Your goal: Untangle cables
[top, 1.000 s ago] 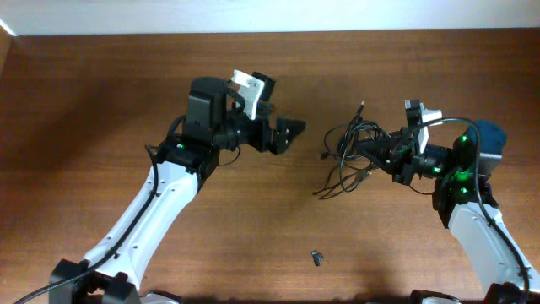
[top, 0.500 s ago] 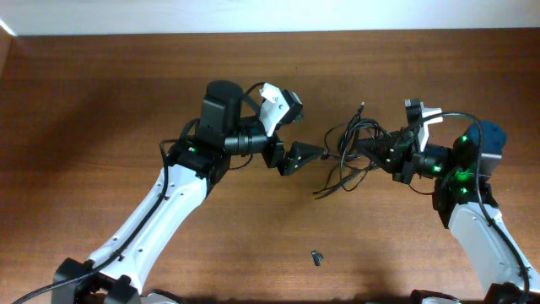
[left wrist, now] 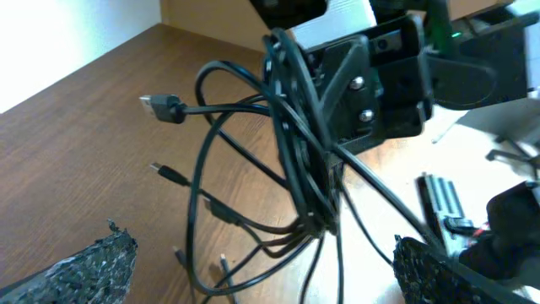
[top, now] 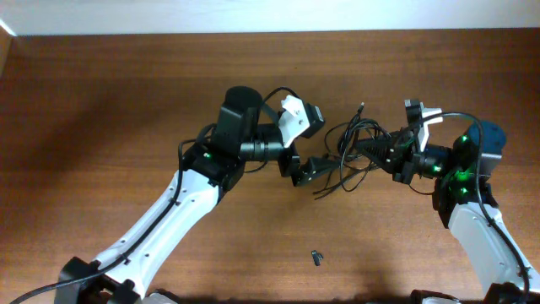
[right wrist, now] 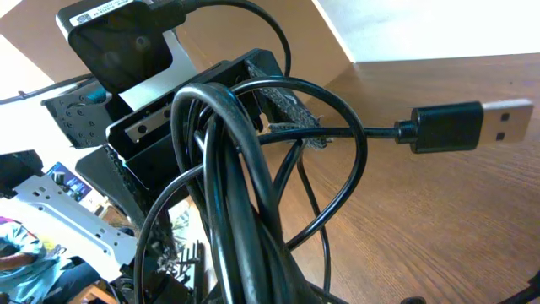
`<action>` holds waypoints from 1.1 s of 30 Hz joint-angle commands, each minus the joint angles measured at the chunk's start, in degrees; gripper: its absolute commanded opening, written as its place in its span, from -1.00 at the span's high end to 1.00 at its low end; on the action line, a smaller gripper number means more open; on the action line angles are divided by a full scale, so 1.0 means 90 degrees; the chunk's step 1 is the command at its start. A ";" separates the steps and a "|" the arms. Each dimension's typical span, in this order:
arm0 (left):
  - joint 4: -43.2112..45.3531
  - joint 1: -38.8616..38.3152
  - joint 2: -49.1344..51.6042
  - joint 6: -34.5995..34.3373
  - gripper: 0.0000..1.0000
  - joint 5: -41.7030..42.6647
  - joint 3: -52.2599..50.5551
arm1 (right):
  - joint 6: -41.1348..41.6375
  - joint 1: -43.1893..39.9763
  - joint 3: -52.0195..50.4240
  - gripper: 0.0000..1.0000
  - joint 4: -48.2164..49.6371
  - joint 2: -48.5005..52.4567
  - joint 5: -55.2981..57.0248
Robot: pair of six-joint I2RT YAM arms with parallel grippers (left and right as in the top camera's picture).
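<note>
A tangled bundle of black cables (top: 353, 152) hangs well above the brown table, right of centre. My right gripper (top: 377, 150) is shut on the bundle and holds it up; the thick knot of cables (right wrist: 228, 194) fills the right wrist view, with a USB plug (right wrist: 472, 125) sticking out to the right. My left gripper (top: 319, 167) is open, its fingers at the bundle's lower left, with loose strands between them. In the left wrist view the bundle (left wrist: 295, 160) hangs straight ahead and both finger pads show at the bottom corners (left wrist: 261, 274).
A small dark piece (top: 317, 257) lies on the table (top: 101, 101) near the front edge. A blue joint of my right arm shows at the far right.
My left arm has swung to the right, bringing its open gripper from the table's middle up to the bundle. The right arm and the bundle have stayed put.
</note>
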 commanded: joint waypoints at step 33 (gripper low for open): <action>0.0566 -0.0690 -0.0090 -0.0355 1.00 -0.1877 0.0041 | -0.0022 0.0027 0.0027 -0.98 0.0153 -0.0049 -0.0413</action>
